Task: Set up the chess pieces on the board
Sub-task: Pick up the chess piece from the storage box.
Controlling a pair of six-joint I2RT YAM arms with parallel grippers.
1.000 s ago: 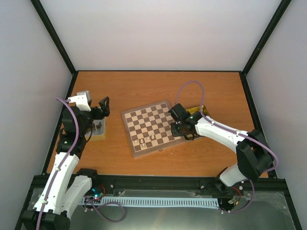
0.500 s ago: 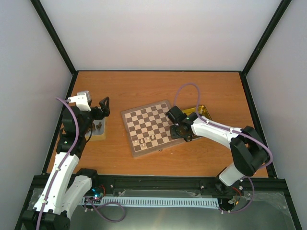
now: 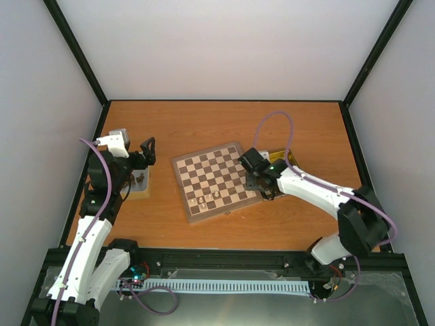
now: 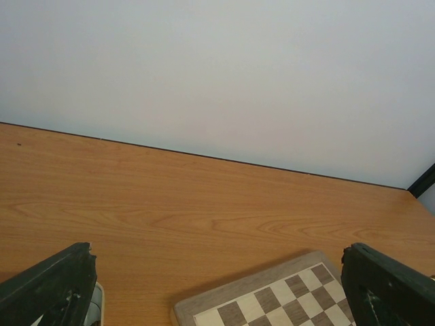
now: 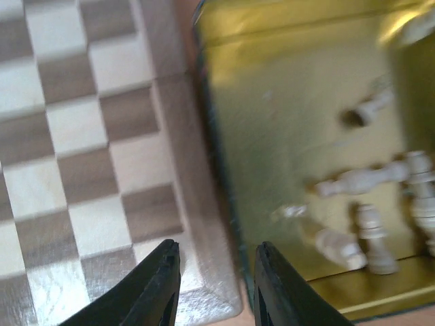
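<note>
Hovering over the right border of the flat square wooden chessboard with dark brown and cream squares [image 3: 214, 178], the right gripper [image 5: 217, 250] shows its two black fingers [image 5: 160, 285] parted by a narrow gap with nothing between them; below that gap lie the board's pale border and the rim of the square gold tin [image 5: 285, 136], which sits right against the board's right edge; several tiny cream-white chessmen [image 5: 363, 182] lie on their sides in the tin, blurred; in the top view a few cream-white pieces [image 3: 206, 200] stand on the board's near rows; the left gripper [image 3: 147, 151] hangs over the far end of a small pale tray [image 3: 144, 190] at the left of the orange-brown wooden table [image 3: 224, 125], its jaws spread wide and empty; small dark brown chessmen [image 3: 138, 178] sit in that tray, well apart from the board.
</note>
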